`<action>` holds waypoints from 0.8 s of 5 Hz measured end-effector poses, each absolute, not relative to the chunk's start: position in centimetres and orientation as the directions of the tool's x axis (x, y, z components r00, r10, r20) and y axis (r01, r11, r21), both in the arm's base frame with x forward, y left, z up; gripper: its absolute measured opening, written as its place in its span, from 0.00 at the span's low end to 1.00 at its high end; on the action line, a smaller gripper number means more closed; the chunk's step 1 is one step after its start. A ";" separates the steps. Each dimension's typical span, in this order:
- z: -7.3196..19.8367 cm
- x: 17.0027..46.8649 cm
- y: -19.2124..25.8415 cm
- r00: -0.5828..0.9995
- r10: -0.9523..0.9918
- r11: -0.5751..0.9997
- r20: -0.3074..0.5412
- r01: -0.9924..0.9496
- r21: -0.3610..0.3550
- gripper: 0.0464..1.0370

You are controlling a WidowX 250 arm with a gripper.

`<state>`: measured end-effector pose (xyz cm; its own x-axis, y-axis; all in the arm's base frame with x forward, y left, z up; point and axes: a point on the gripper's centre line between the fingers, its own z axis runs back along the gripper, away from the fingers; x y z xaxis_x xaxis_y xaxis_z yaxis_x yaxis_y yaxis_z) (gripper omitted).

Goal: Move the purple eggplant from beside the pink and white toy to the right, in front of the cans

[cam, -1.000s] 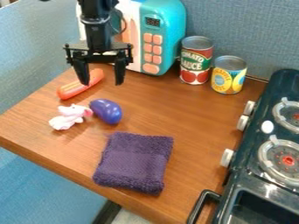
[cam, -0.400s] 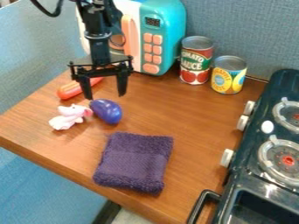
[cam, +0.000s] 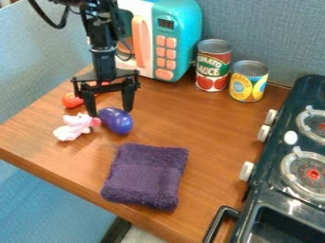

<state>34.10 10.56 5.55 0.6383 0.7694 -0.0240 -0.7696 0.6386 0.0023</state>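
Two fingertips of the pincer (cam: pixel 110 113) stand apart at the upper end of the glossy purple, egg-shaped toy (cam: pixel 117 122), one by each flank, and we see nothing clamped between them. The toy lies on the desk (cam: pixel 190 128); whether either tip touches it, we cannot tell.

We judge this to be the lining-up stage of a grasp. A sound hold would call for the tips to sit lower and more over the toy's middle, astride its narrow width, before they draw together; pinched only at its rounded end, it could squirt away.

Just beside it, toward the view's left, is the pink and white plush (cam: pixel 75 127), so we have little room for the finger on that side. Behind the pincer lies the orange, sausage-shaped toy (cam: pixel 71 99), partly hidden. The folded purple towel (cam: pixel 146 175) is nearer the camera, close to the desk's front edge, with a strip of bare wood before it.

Our widest room is toward the view's right, bare wood reaching to the stove (cam: pixel 273 182). At the back, the toy microwave (cam: pixel 183 42) and the two cans (cam: pixel 213 69) (cam: pixel 248 83) bound the space.
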 end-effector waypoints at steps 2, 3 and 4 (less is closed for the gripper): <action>2.7 34.1 10.2 0.584 0.809 0.587 -0.074 -0.809 0.024 0.96; 1.9 34.3 10.0 0.575 0.813 0.580 -0.090 -0.814 0.046 0.93; 2.0 34.5 9.4 0.638 0.765 0.644 -0.088 -0.763 0.058 0.82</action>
